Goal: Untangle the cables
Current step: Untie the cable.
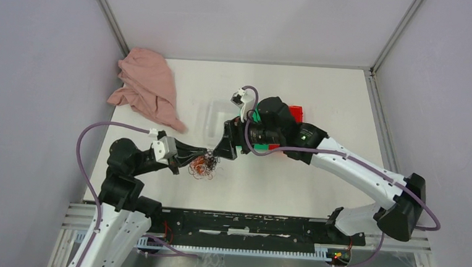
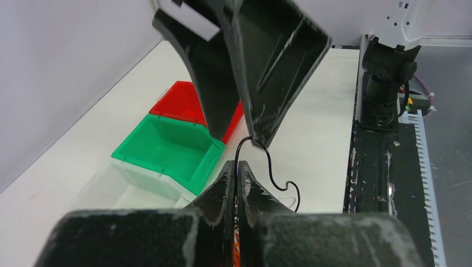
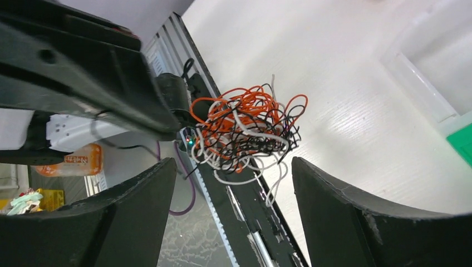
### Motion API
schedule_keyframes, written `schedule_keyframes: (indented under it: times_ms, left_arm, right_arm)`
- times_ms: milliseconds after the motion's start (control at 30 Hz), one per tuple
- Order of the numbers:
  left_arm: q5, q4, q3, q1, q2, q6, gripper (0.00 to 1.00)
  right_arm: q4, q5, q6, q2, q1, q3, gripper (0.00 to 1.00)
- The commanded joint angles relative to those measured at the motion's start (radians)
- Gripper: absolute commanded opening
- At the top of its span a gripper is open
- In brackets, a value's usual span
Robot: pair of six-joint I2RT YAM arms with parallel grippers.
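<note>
Hanging as a loose, curly wad from the left gripper [image 2: 238,173], the cables [image 3: 245,133] lie in the lower centre-left of the overhead view. Their lowest loops clear the tabletop [image 1: 292,186]. The left gripper's jaws are pressed together on a few strands, and in its own wrist view a single black strand [image 2: 268,167] arcs out from between them. The right gripper [image 3: 232,166] stands with its jaws well apart, one on either side of the wad, and nothing is visibly pinched between them. The wires look hair-thin, orange, black and whitish, so the bundle is probably almost weightless, soft and springy. It should give no resistance to lifting, but its loops would likely curl back once let go. Strands this fine may slip between flat pads unless several are caught together, and a hard pull could tighten the snarl instead of opening it. The best hold is probably not the dense orange middle but an outer loop or a free end. The whitish tails poking out at the lower edge of the wad in the right wrist view look suitable, drawn gently away from the clamped side.
</note>
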Motion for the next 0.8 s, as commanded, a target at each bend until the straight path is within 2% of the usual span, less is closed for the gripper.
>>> schedule_keyframes:
  times_ms: [0,333,500,767]
  left_arm:
    - [0.025,0.054,0.058,0.001,0.012,-0.059,0.03]
    - [0.019,0.086,0.069,0.001,0.03,-0.085,0.03]
    - [0.019,0.097,0.079,0.001,0.031,-0.117,0.03]
    - [0.043,0.113,0.132,0.001,0.027,-0.206,0.03]
  right_arm:
    - [0.053,-0.001,-0.014,0.042,0.028,0.034,0.83]
    - [0.146,0.046,0.037,0.136,0.116,0.051,0.87]
    - [0.212,0.193,0.075,0.167,0.16,0.04,0.86]
    - [0.31,0.333,0.104,0.157,0.164,-0.012,0.83]
